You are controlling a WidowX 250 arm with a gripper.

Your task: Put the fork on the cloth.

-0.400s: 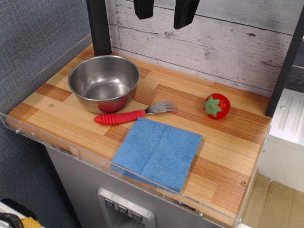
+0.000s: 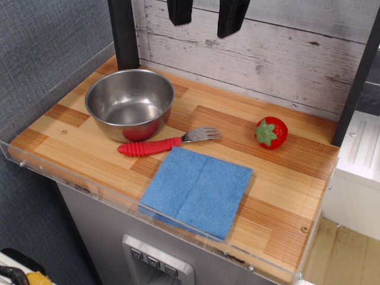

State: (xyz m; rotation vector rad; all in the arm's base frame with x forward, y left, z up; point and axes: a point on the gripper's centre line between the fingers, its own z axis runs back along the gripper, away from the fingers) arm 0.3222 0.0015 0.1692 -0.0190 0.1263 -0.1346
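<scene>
A: Where do the things lie, seen from the pincer point(image 2: 206, 15)?

B: The pincer hangs high at the top of the view, in front of the white plank wall. All things are below it on the bench point(image 2: 285, 178). The largest, the cloth point(image 2: 198, 190), lies farthest forward from the pincer, close to the front edge and nearly straight under its line. The steel bowl point(image 2: 129, 102) stands below and to the left side of the pincer.

A: And the fork point(image 2: 166, 142)?

B: It lies between the bowl and the cloth, just beside the cloth's back edge, not on it. It is below the pincer and a little to the left. Its long axis runs left to right: the red handle points left, near the bowl, and the silver tines point right. The small toy strawberry point(image 2: 271, 132) is below and to the right, well apart from the fork.

A: What does the pincer hold?

B: Nothing. Its two dark fingers point(image 2: 232, 16) stand clearly apart, with wall visible between them, and they touch no thing. I judge that it must descend and turn its jaws across the handle.
</scene>
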